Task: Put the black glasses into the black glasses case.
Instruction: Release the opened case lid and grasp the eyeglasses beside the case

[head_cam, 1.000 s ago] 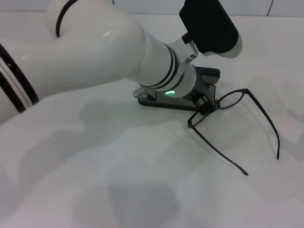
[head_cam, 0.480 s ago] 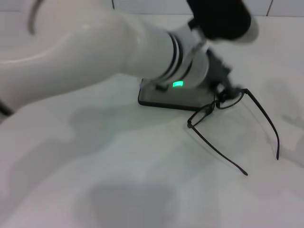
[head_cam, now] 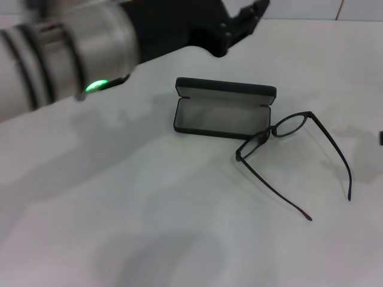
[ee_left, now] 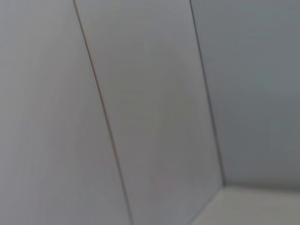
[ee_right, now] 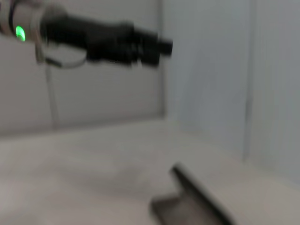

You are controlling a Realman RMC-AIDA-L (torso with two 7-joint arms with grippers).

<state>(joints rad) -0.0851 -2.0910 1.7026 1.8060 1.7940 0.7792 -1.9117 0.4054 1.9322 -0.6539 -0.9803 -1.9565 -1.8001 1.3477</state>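
Glasses (head_cam: 286, 156): lying on the white tabletop (head_cam: 179, 227), temples unfolded and splayed toward me, front frame touching or just beside the right end of the case (head_cam: 222, 110); not in it. Case: open, lid upright at the rear, grey lining exposed, tray holding nothing; it also shows dimly in the right wrist view (ee_right: 197, 199). Left pincer (head_cam: 242, 18): a second ago I had this arm low over the case, hiding most of it, with the pincer at the glasses' bridge; now it is lifted up and back to the top of the head view, clear of both items and holding nothing. Its fingers look slightly parted, but they are blurred and I cannot tell for certain. The left wrist view shows only wall panels, which fits an arm raised and pointed away from the work. Right pincer: just a dark tip at the right edge of the head view; I take that arm as moving off to my right, its camera catching the left arm (ee_right: 108, 35) across the scene. Glasses position: unchanged over that second, so the withdrawal moved nothing. Status, my judgement: case opened and ready, placement not yet done; the temples will probably need folding or careful alignment, since the case is only a little longer than the frame.
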